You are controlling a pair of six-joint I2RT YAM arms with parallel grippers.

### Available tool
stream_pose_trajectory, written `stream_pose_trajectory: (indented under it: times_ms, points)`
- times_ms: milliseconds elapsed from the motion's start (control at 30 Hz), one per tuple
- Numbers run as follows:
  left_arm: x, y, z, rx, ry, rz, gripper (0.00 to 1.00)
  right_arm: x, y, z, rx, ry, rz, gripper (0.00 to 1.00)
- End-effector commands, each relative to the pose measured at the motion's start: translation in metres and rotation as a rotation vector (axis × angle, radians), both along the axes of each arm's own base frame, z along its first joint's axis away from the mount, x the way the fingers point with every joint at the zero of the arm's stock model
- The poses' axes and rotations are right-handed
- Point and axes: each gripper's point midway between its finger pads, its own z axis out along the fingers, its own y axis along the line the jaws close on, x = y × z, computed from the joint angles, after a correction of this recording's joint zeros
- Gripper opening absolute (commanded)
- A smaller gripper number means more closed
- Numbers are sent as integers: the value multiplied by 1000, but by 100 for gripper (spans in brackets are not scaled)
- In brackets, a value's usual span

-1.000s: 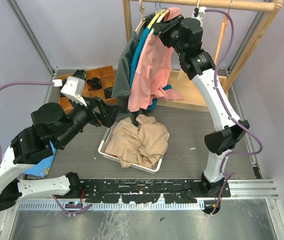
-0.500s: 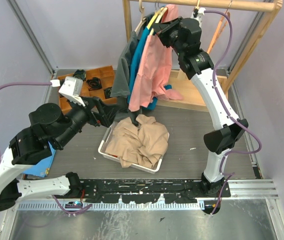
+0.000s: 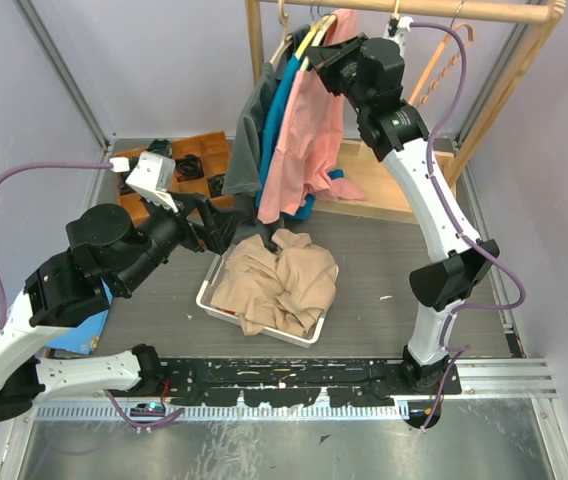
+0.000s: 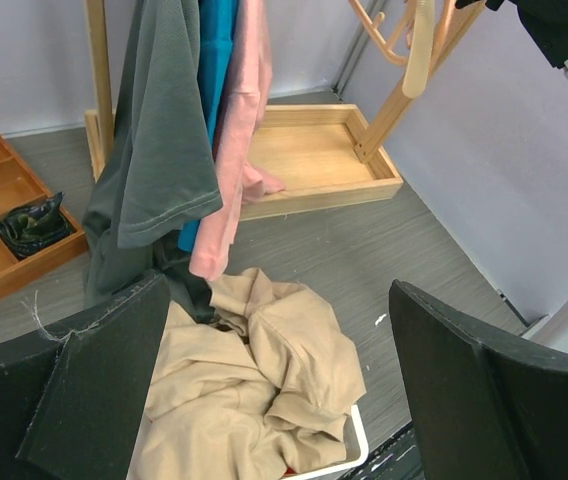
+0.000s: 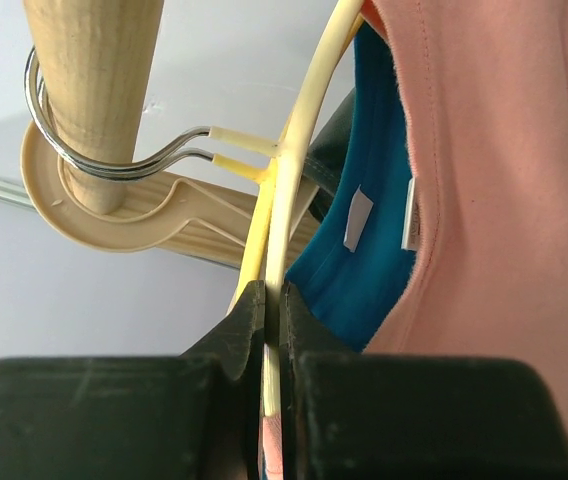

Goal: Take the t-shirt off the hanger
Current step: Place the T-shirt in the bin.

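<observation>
Our left arm reaches in from the left, its tool [image 4: 279, 330] released above crumpled beige cloth [image 4: 264, 390]; our right tool [image 5: 272, 325] clenches the slim cream hanger [image 5: 309, 120] carrying the soft pink t-shirt [image 3: 299, 140].

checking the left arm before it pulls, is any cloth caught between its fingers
No, the left fingers stand wide apart with nothing between them; the tan cloth lies farther off, untouched.
</observation>
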Motion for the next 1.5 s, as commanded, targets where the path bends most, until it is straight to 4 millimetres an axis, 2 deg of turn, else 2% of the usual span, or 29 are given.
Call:
stream_pose_trajectory:
  times_ms: [0, 400, 600, 867, 1067, 1233, 1467]
  points:
    - [-3, 0, 24, -57, -48, -18, 98, -45, -23, 94, 91, -234, -26, 1]
    - [-3, 2, 28, -81, -57, -11, 98, -65, -34, 120, 100, -293, -33, 1]
    - [2, 4, 36, -92, -62, 19, 98, -75, -37, 123, 99, -298, -23, 1]
    - [3, 4, 41, -110, -61, 28, 98, -89, -52, 114, 94, -276, -62, 1]
    - [3, 0, 39, -122, -49, 22, 98, -86, -68, 97, 64, -245, -92, 0]
    - [3, -3, 39, -132, -41, 20, 98, -83, -79, 93, 71, -234, -81, 0]
    - [10, 5, 51, -115, -83, 70, 98, -92, -73, 94, 61, -244, -4, 1]
